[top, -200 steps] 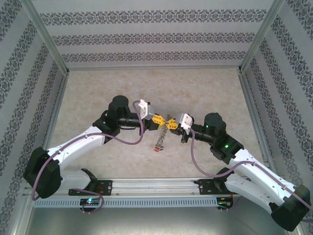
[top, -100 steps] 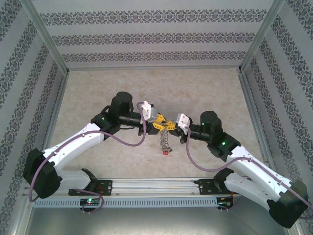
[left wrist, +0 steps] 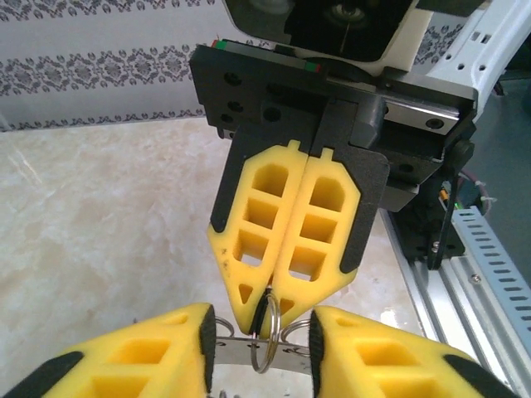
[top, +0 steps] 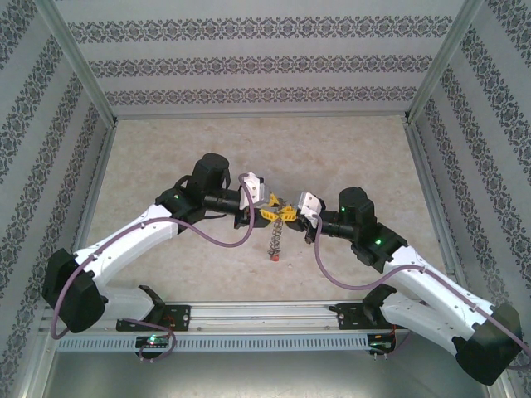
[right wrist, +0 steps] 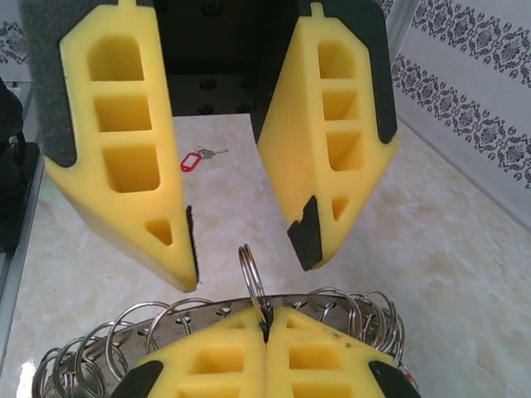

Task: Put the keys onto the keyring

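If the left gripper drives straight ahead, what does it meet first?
Most likely the keyring clamped in the right gripper, just off the left gripper's open fingertips; depth is unclear.

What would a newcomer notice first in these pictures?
Two yellow-fingered hands meet tip to tip above the middle of the table. The right hand is shut on a thin metal ring, which stands between the open fingers of the left hand. Below them a metal strip lined with rings dangles, ending in a red tag.
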`<action>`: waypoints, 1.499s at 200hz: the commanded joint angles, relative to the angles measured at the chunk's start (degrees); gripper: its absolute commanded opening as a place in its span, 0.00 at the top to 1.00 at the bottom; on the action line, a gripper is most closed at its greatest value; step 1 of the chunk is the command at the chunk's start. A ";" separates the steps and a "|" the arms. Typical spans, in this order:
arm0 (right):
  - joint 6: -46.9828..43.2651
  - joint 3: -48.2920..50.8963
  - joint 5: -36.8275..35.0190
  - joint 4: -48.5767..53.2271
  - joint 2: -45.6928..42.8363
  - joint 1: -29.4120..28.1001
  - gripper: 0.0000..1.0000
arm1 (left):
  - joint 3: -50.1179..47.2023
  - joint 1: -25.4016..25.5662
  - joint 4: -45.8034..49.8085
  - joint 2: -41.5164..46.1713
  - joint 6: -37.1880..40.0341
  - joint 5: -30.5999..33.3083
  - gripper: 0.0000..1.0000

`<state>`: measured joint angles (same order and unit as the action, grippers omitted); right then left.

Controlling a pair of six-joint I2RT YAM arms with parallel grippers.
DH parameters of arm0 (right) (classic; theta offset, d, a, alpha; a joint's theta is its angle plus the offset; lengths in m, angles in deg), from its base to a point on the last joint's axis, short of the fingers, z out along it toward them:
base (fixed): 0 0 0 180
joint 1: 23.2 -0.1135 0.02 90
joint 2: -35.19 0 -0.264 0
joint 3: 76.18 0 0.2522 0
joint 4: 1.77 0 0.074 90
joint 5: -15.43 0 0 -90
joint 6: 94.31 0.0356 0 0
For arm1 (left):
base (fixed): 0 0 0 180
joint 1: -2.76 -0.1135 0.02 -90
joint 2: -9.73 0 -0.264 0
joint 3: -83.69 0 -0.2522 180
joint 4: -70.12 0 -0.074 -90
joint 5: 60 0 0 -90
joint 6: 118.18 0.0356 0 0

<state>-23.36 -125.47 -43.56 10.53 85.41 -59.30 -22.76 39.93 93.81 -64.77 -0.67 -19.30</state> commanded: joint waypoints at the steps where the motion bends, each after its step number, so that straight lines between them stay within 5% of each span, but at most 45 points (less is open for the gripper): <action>1: -0.38 -2.87 2.27 -1.63 0.13 0.24 1.00 | -0.43 0.80 1.33 1.11 1.76 1.10 0.69; 98: 0.24 -3.14 3.09 -1.36 0.28 0.19 1.00 | 0.37 1.24 5.35 0.41 5.28 2.41 0.76; 144: -0.63 -2.88 2.34 -1.71 0.47 -0.63 1.00 | -1.33 1.50 1.93 1.48 4.91 0.25 1.00; 170: -0.40 -1.56 1.20 -3.44 -0.47 -0.82 1.00 | -1.21 1.42 1.18 1.81 4.49 -2.14 1.00; 179: 0.00 -0.77 1.17 -4.78 -1.02 -0.68 0.86 | -1.41 1.42 0.06 1.84 3.29 -2.74 1.00; 198: 0.21 0.66 2.89 -7.33 -1.52 -0.47 0.80 | -2.45 1.11 -3.98 2.03 0.36 -4.62 1.00; 247: 2.15 1.91 3.83 -9.72 -1.68 0.15 0.81 | -5.43 0.01 -12.70 3.34 -4.85 -7.81 1.00; 300: 3.38 2.57 4.18 -12.12 -2.59 1.86 0.71 | -7.23 -0.60 -18.49 4.58 -8.36 -8.12 1.00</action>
<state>-21.15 -123.24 -40.96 3.76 83.60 -58.49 -29.08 39.40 83.80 -62.35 -5.65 -23.43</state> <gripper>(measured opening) 0.287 0.060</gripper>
